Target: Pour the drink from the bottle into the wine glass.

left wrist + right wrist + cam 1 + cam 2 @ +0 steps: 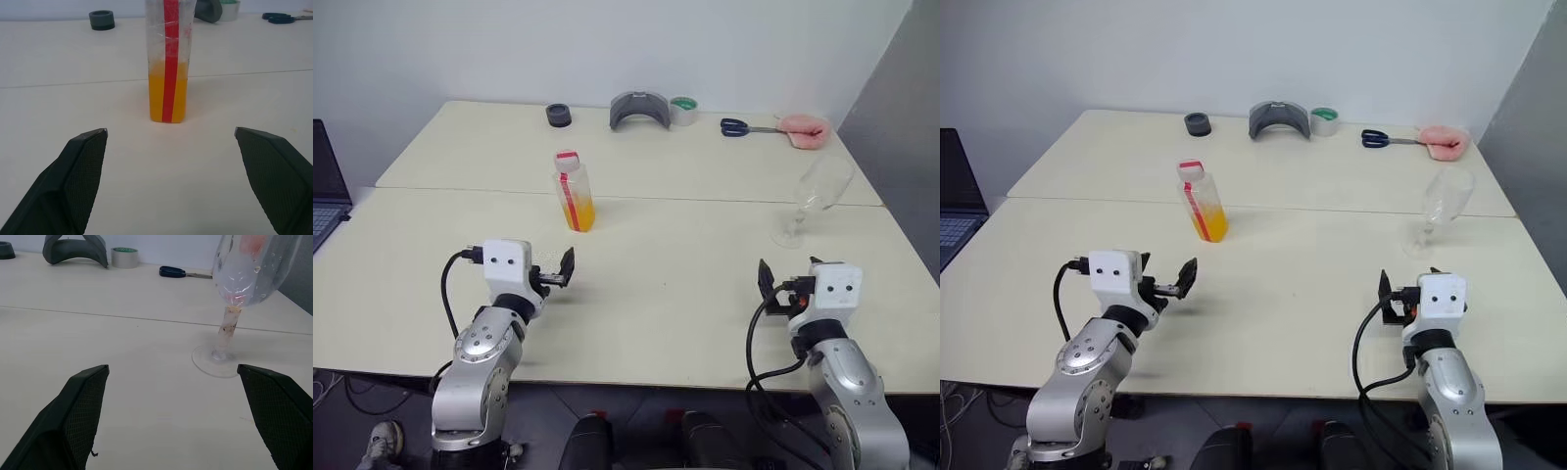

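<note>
Plainly, both grippers stood spread wide and held nothing. The left gripper (558,271) hovered over the cream table (656,294), pointing forward at the bottle (574,192), which stood upright a little beyond it, apart from its fingers. In the left wrist view the two black fingers (73,181) were set far apart with bare tabletop between them, and the bottle (168,63) rose straight ahead, its red label strip facing the camera. The drink (159,98) filled roughly the lower part of the bottle, and the white-and-pink cap was on.

The right gripper (771,286) likewise hung over the near part of the table with its jaws at full spread and touched nothing. The wine glass (813,196) stood on its round foot just beyond it, toward the table's right edge, well apart from the bottle. In the right wrist view the glass (230,323) was ahead of the fingers (73,421), nearer the right-hand finger, its bowl clear and without liquid.

Along the far edge lay a dark ring (559,116), a grey curved piece (639,109), a tape roll (683,110), blue-handled scissors (744,127) and a pink object (805,131).
</note>
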Controlling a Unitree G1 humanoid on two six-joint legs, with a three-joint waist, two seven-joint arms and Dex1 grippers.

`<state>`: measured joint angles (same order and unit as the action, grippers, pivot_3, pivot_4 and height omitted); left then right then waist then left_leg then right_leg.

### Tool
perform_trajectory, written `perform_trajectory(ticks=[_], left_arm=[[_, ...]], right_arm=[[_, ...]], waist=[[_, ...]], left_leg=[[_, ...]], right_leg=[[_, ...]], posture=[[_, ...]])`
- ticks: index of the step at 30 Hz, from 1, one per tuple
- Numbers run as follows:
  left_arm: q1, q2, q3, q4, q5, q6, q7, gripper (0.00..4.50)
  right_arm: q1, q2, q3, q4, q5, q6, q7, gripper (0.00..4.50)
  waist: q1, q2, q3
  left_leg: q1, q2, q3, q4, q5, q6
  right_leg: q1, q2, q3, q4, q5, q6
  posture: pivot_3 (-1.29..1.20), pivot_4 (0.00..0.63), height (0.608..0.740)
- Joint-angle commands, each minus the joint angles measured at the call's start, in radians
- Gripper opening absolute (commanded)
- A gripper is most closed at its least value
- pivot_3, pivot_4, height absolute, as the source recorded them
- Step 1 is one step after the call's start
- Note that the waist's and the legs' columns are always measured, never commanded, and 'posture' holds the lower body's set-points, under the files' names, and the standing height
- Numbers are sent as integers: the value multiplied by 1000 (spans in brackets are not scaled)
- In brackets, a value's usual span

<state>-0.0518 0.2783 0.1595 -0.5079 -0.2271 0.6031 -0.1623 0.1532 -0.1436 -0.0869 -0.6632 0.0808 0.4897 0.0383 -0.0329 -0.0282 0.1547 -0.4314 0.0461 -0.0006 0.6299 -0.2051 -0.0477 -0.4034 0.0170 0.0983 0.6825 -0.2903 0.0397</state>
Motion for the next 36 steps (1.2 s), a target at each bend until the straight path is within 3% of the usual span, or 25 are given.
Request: perform_trajectory(ticks=[1,31,36], left_arm=[[-15,9,-2,-25,13,-20,2,4487],[-15,-26,-3,-31,-2,-14,23,4487],[-58,-37,-20,19,15,-26,34,4487]], right_arm=[[-4,8,-8,-39,4,0,-7,4500],[-8,-1,-13,-58,-7,14,0,4500],[-47,-26,-3,-59,108,34,112,4500]], waist=[[0,0,0],[0,0,0],[0,0,0]], left_leg=[[0,0,0,0,0,0],[0,0,0,0,0,0],[0,0,0,0,0,0]], right_leg=[[0,0,0,0,0,0],[0,0,0,0,0,0],[0,0,0,0,0,0]], posture=[[0,150,740],[0,150,740],[0,150,740]])
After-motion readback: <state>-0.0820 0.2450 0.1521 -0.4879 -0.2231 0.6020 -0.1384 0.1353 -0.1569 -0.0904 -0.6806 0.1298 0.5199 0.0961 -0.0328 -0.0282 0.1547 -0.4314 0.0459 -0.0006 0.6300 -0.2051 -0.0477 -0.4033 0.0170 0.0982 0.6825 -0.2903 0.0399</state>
